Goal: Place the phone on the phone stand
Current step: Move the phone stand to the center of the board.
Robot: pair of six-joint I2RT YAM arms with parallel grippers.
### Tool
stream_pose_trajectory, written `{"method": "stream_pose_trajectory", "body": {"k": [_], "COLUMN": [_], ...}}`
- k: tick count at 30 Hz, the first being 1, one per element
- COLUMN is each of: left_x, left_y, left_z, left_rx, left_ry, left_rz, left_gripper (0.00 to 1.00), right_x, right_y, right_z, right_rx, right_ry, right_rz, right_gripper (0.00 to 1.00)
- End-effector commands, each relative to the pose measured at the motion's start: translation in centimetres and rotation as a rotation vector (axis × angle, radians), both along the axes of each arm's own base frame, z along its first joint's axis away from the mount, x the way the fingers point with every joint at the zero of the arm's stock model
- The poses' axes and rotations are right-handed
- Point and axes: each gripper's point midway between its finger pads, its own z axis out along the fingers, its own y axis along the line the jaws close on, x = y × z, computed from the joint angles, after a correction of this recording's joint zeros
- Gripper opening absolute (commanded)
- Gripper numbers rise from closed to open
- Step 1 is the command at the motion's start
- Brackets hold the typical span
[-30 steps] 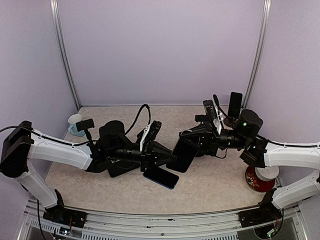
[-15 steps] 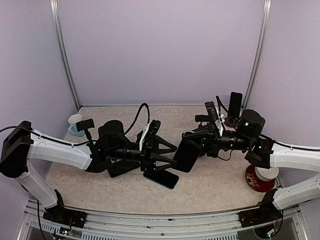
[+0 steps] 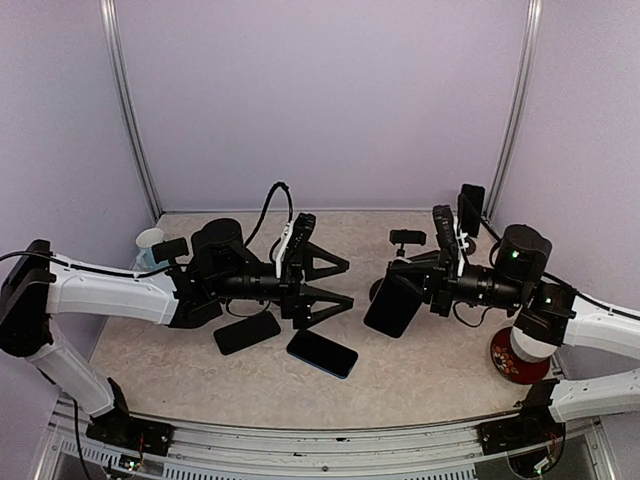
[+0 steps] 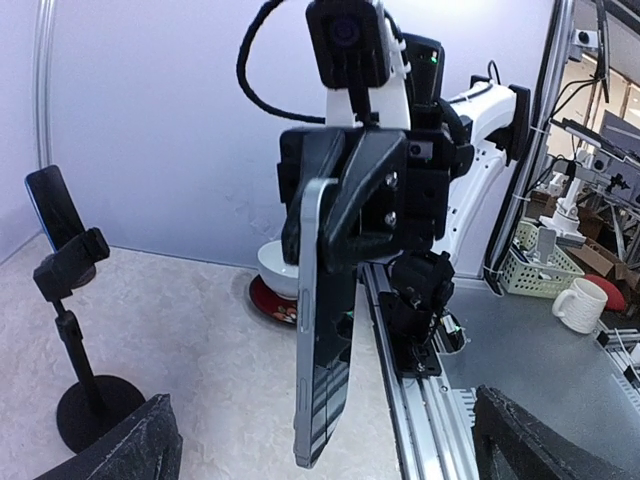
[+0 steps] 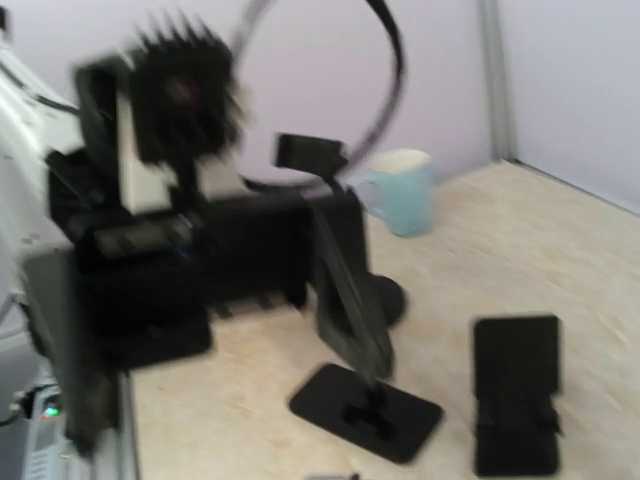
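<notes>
beige tabletop, lilac walls. right gripper clamps the phone edge-on above centre. left gripper stands wide, empty, at the phone's 9 o'clock. phone stand sits at the phone's 1 o'clock.

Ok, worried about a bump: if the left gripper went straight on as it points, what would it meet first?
Probably the phone that the right gripper holds, dead ahead of the open left gripper; depth is hard to judge.

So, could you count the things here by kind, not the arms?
Phones: 3 (held phone, blue phone, clamped phone)
Tripod stand: 1
Cup: 1
Bowl: 1
Plate: 1
Flat black slab, kind unclear: 1
Total: 8
</notes>
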Motion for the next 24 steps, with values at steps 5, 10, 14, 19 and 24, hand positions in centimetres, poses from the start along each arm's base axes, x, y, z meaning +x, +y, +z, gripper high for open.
{"method": "stream_pose_trajectory", "body": {"k": [5, 10, 14, 19, 24], "left_x": [4.9, 7.3, 9.5, 12.0, 13.5], "left_y": [-2.7, -4.6, -5.7, -6.7, -7.9], "left_z": [0.0, -0.8, -1.0, -1.8, -2.6], "left_rx": [0.071, 0.103, 0.108, 0.121, 0.128], "left_ry": [0.022, 0.050, 0.075, 0.125, 0.181], "left_rz": [0.100, 0.108, 0.121, 0.141, 0.120], "left_gripper": [0.99, 0.99, 0.99, 0.97, 0.95], "right_x": [3.5, 5.4, 6.6, 7.4, 7.9], "right_y": [-2.6, -4.0, -5.6, -7.4, -8.7], "right_z": [-2.6, -4.0, -5.0, -5.8, -6.3], "right_rx": [-0.062, -0.082, -0.082, -0.076, -0.073], "right_ry": [0.073, 0.144, 0.197, 0.232, 0.247], "right_rz": [-0.230, -0.331, -0.414, -0.496, -0.549], "right_gripper": [0.00, 0.00, 0.00, 0.00, 0.00]}}
